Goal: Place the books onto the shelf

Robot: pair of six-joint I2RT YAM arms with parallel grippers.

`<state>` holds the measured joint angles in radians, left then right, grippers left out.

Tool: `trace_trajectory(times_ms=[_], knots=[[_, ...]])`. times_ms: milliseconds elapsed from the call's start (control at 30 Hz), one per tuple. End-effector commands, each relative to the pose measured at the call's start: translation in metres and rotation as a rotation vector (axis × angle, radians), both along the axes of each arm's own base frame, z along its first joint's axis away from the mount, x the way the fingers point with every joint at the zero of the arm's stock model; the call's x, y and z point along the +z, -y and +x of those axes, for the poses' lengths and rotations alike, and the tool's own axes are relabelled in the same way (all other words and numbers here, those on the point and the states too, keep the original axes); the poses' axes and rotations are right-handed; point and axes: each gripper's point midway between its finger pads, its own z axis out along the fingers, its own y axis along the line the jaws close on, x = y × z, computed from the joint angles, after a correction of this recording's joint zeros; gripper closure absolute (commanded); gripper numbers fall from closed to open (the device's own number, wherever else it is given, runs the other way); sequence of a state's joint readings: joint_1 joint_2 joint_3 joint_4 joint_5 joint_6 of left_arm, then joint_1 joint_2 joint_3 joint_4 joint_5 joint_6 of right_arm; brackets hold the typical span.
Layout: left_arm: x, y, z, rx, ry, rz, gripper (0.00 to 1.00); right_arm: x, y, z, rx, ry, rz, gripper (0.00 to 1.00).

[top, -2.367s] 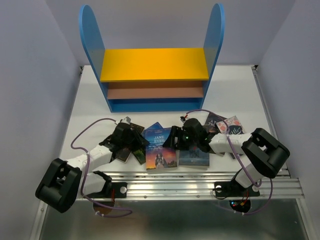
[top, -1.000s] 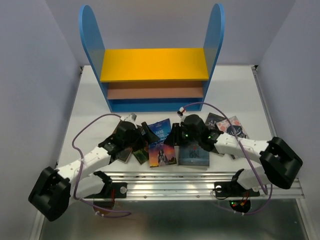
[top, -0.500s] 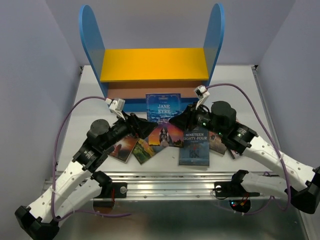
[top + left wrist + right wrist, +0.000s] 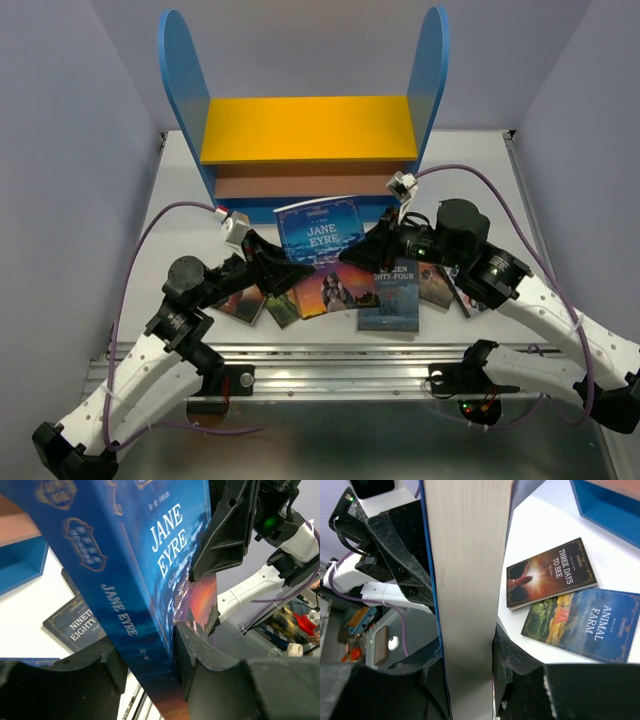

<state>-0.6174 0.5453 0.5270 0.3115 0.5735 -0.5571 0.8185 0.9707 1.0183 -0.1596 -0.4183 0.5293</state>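
**Two-arm carry of a paperback toward the shelf**

Jane Eyre is held above the tabletop, its cover tilted up, with the shelf at its 12 o'clock. The left end effector clamps the spine edge at the book's 8 o'clock. The right end effector pinches the page edge at 3 o'clock. Gripping opposite edges probably keeps the thick book from flexing or swinging. Nineteen Eighty-Four, Animal Farm and Three Days to See lie flat around 6 o'clock, not yet shelved.
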Motion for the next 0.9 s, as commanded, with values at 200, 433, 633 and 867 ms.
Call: trace_trajectory(times_ms=[200,433,633,867], knots=[[0.019,0.007,-0.008,-0.071,0.093,-0.043,1.00,0.076,-0.010,0.003,0.034,0.170,0.154,0.99],[0.071,-0.045,0.062,0.453,0.097,-0.066,1.00,0.039,0.055,0.092,-0.604,0.091,-0.052,0.00],[0.183,-0.109,0.098,0.866,0.293,-0.153,1.00,0.023,0.120,0.110,-0.925,0.118,-0.151,0.00],[0.248,-0.114,0.105,0.947,0.509,-0.089,1.00,0.011,0.135,0.112,-0.991,0.129,-0.189,0.00]])
